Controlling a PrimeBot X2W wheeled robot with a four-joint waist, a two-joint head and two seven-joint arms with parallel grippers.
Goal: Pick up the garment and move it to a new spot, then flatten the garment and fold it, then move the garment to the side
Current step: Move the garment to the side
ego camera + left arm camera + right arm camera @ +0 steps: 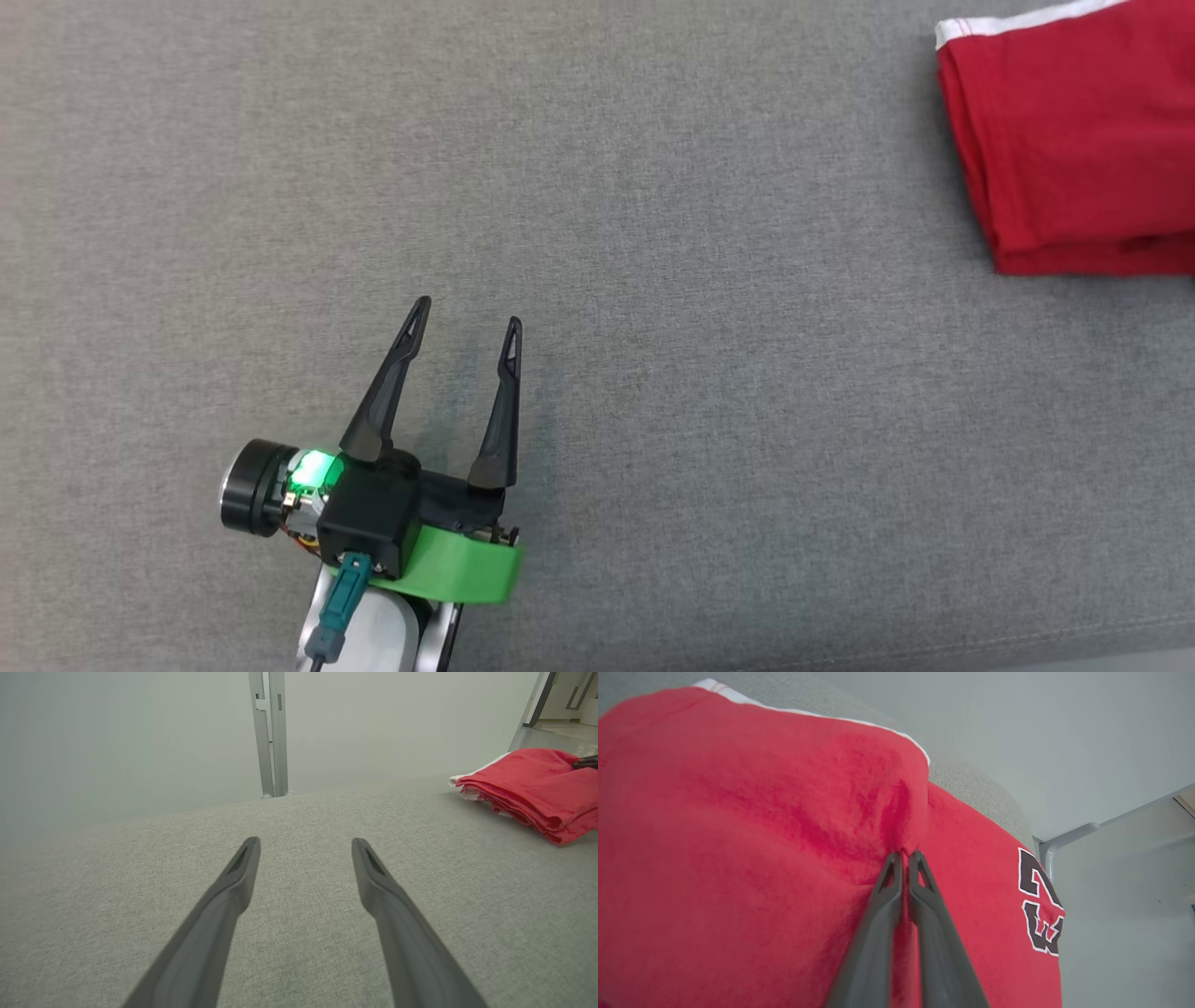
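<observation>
So in the lower left of the head view the left gripper (468,311) hung over the grey fabric surface (653,233) with its two dark fingers spread wide and nothing between them, just bare cloth underneath. There was a green light (313,469) glowing on the wrist housing and a band of green tape (457,565) wrapped below it. Same story from the left wrist view: left gripper (304,841) fingers wide apart, pointing across the grey surface (140,882) toward a pale wall with a metal post (271,732) at top center. Moving right, the garment (1074,140), a red one with a white trim (1008,23) along its top edge, sat folded in layers in the upper right corner of the head view, well apart from the left gripper; in the left wrist view the garment (532,784) was a stacked red pile at the right edge. The right wrist view was mostly the garment (761,835), with a dark number print (1038,905) toward the right. The right gripper (905,855) had its fingers pressed together mid-frame, pinching a little pucker of the red fabric at the tips.
</observation>
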